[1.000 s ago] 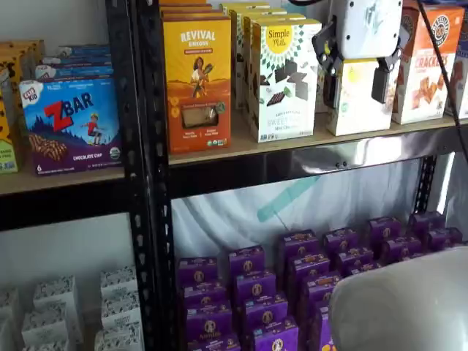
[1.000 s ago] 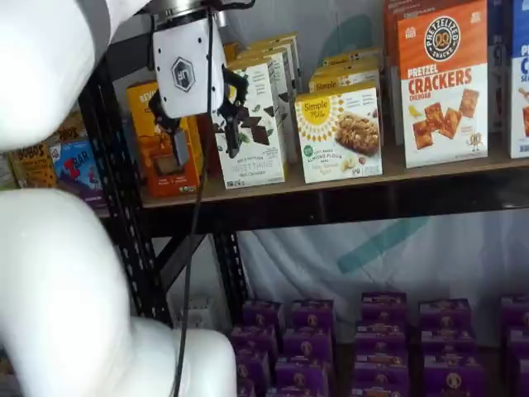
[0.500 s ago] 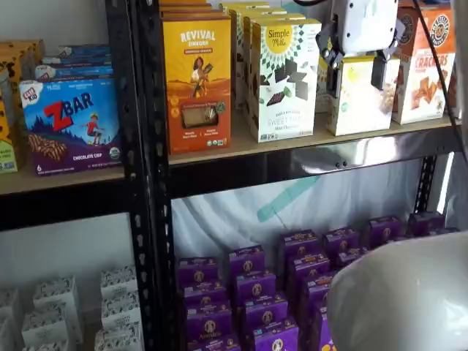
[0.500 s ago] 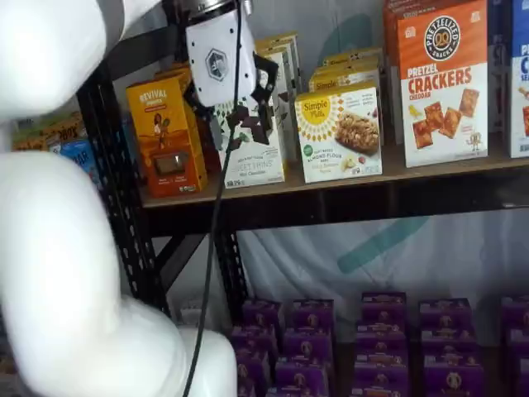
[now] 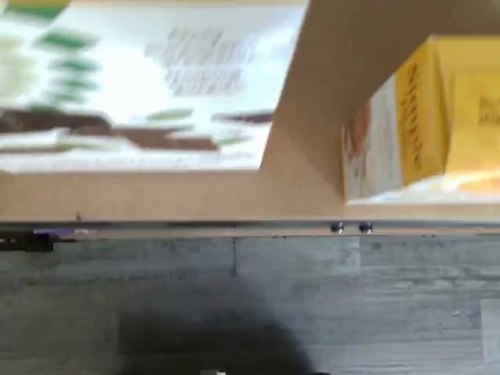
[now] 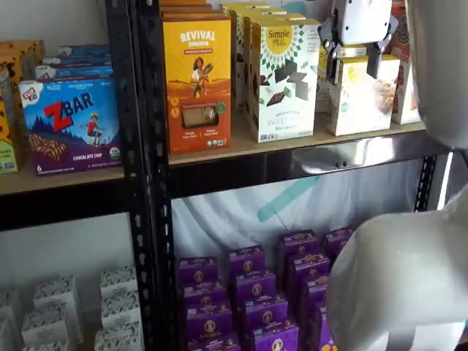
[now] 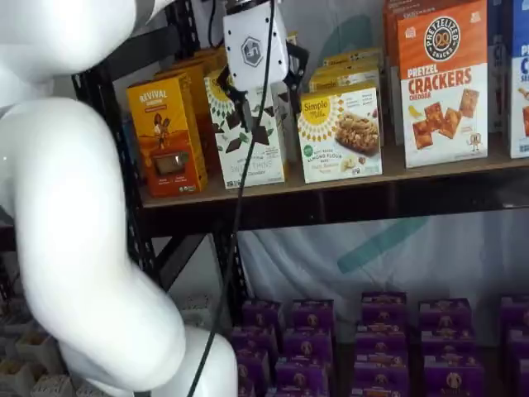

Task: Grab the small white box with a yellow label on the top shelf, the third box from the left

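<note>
- The gripper (image 6: 355, 63) hangs in front of the top shelf (image 6: 292, 162). Its two black fingers (image 6: 332, 67) stand plainly apart, one at each upper corner of the small white box (image 6: 363, 99), with nothing between them: spread and empty.
- From the gripper, the small white box sits just behind and slightly below the fingertips, near the shelf's front edge. In the other shelf view the gripper (image 7: 263, 98) looks off to one side of the small white box (image 7: 340, 135), so I cannot say how close the fingers really are.
- Beside the gripper, on the side away from the target, stands the taller white box (image 6: 282, 78) with dark chocolate squares. An orange box (image 6: 196, 82) is farther off that way, and a cracker box (image 7: 442, 83) stands beyond the target.
- The box looks like a light cardboard carton: stiff at its edges, soft on its broad printed face, smooth and possibly a bit slick. It probably holds bars, so a hard squeeze could dent it or crush the contents.
- I'd take it across its narrow width, fingers on the two side panels near the upper half. There seems to be a gap on each side, narrower toward the taller box.
- The wrist view shows the shelf board (image 5: 312, 117) and a yellow-sided carton (image 5: 422, 125), too blurred to identify.
</note>
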